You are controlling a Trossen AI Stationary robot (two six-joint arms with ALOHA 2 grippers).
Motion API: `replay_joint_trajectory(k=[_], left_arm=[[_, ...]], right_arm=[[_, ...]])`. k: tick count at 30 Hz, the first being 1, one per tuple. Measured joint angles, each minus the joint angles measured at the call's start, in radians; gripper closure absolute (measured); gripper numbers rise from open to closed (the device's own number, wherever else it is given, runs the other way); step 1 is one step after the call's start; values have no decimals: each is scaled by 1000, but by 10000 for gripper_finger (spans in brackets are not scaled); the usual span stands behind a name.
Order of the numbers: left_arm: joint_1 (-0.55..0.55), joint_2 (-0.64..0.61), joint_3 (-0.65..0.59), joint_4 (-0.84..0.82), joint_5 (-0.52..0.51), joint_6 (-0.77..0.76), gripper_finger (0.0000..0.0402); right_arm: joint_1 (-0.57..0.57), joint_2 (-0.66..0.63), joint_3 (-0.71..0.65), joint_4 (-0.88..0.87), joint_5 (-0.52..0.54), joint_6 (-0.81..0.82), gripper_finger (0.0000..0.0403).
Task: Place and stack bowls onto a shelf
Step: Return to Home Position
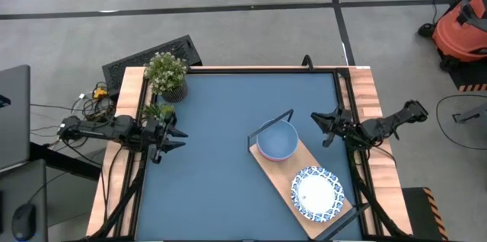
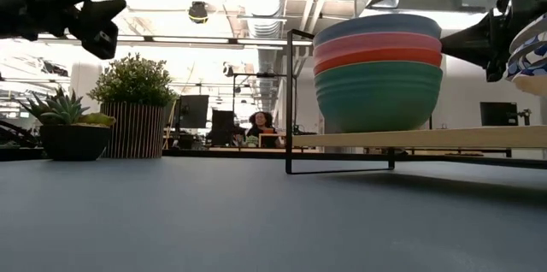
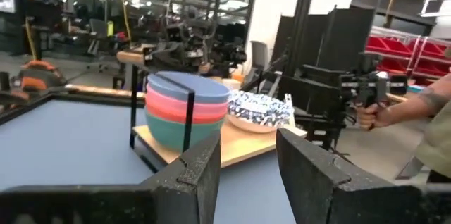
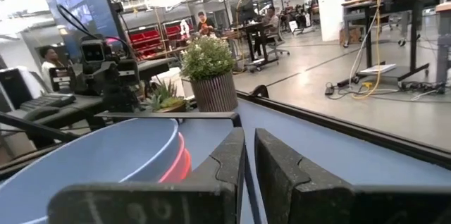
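Bowls (image 1: 277, 141) stacked on shelf (image 1: 278, 175). Left end effector (image 1: 183, 138) near plants (image 1: 166, 73), partly apart, empty. Right end effector (image 1: 319, 128) beside shelf, nearly together, empty.

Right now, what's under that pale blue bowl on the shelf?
A pink bowl, a red bowl and a green bowl, nested, resting on the wooden shelf. Their insides are covered from view.

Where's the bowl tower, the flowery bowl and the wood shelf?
bowl tower (image 2: 379, 97), low view, green bottom bowl's side
flowery bowl (image 1: 317, 193), high view, its white middle
wood shelf (image 2: 461, 138), low view, board's front edge
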Motion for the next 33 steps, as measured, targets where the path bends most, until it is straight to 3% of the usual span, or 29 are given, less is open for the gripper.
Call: replay_joint_trajectory(k=[8, 33], left_arm=[[1, 0, 0, -70, -112, -61, 277], [0, 0, 0, -148, -111, -68, 276]], right_arm=[[0, 0, 0, -23, 70, -5, 340], [0, 3, -2, -43, 68, -3, 340]])
